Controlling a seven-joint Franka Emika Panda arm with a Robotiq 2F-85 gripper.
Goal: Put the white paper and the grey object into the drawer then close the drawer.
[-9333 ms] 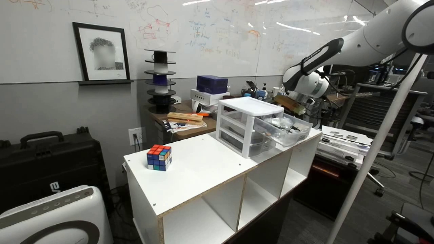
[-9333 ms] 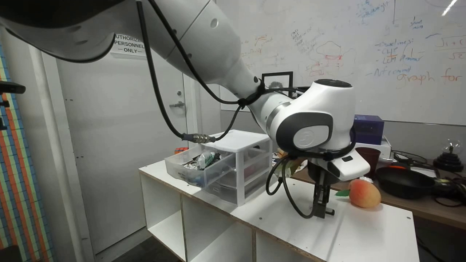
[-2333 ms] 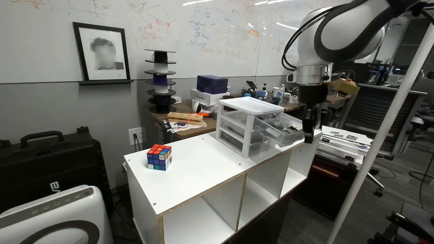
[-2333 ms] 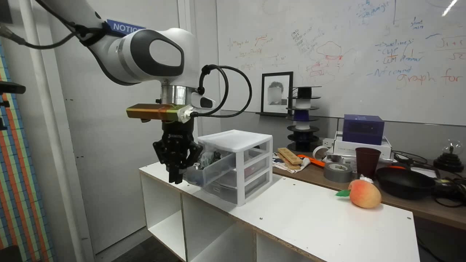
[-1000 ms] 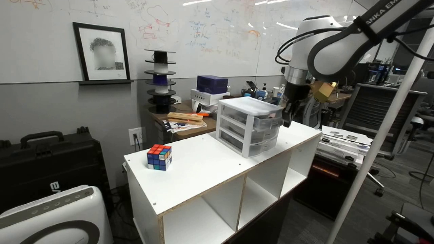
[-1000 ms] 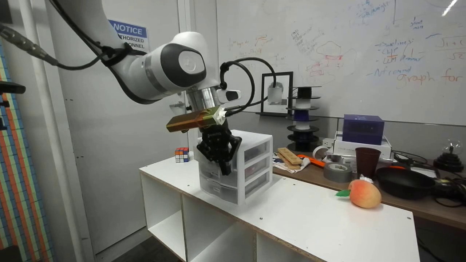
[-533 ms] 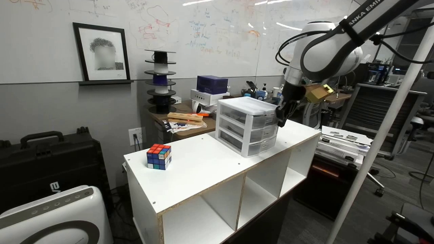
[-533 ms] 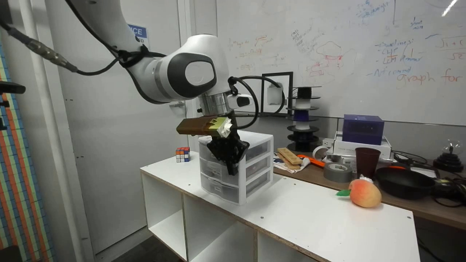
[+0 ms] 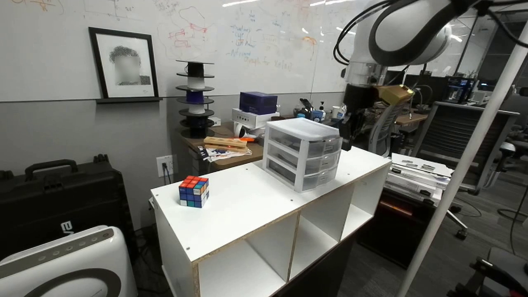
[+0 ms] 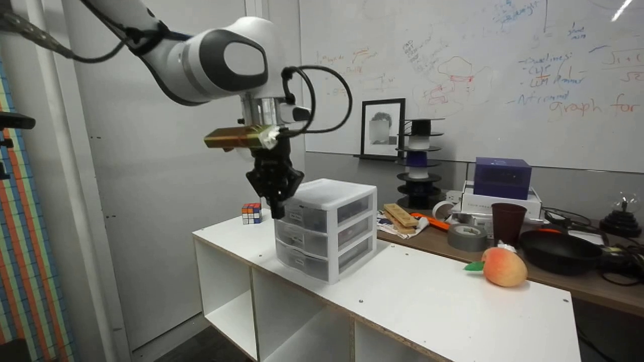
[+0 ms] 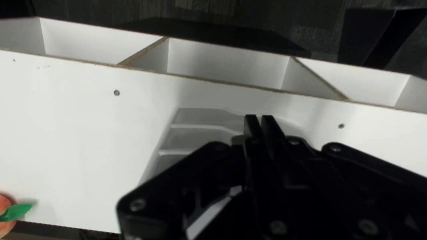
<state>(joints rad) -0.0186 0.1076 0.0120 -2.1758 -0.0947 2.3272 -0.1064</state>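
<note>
I see a white arm (image 10: 171, 73) with dark grey panels (image 10: 212, 58), a silver collar (image 10: 260, 111) and looping black cables (image 10: 350, 100); my black gripper (image 11: 259, 117) is studded with grey screws (image 11: 137, 204) (the amber-gold box (image 10: 234, 138) above it looks brassy to me).

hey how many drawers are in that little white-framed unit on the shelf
3, stacked in the drawer unit: the top drawer, the middle drawer below it, and the bottom drawer, nearest the white shelf. None of the stack seems hidden.
</note>
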